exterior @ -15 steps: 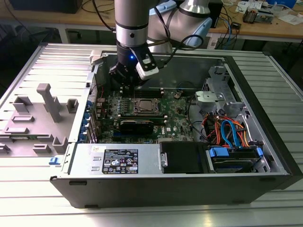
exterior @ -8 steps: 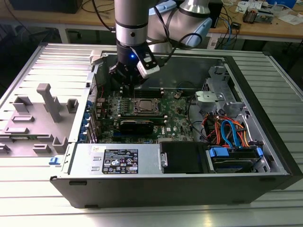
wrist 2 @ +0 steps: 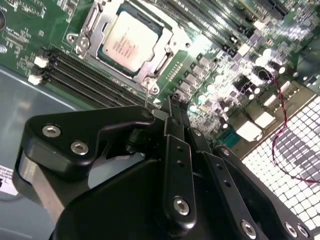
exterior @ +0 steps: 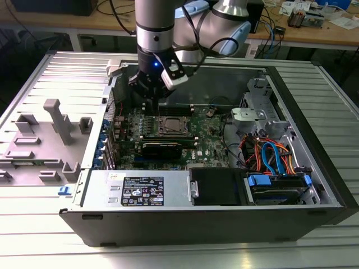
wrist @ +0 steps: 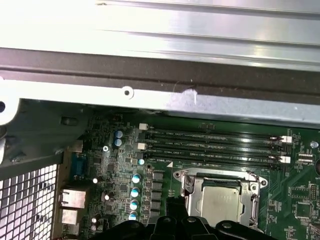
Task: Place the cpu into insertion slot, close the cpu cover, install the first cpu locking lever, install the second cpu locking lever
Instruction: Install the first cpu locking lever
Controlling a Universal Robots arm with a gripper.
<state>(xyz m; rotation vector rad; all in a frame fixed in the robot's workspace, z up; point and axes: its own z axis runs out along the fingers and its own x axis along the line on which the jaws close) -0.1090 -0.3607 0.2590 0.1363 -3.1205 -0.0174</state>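
A small square cpu (wrist 2: 127, 42) with a dull silver-grey top lies seated in the silver-rimmed square insertion slot (wrist 2: 80, 40). The thin shiny cpu cover (wrist 2: 160, 62) lies flat around it. The black gripper (wrist 2: 171, 102) hangs just beside that slot, over the long black memory slots (wrist: 210, 145), with its fingers pressed together. Around the slot lies a green motherboard (exterior: 210, 131) inside an open black computer case (exterior: 314, 129). The case rests on a ribbed silver metal table (exterior: 336, 95). Beyond the slot stand cluttered wooden workbenches (exterior: 314, 33).
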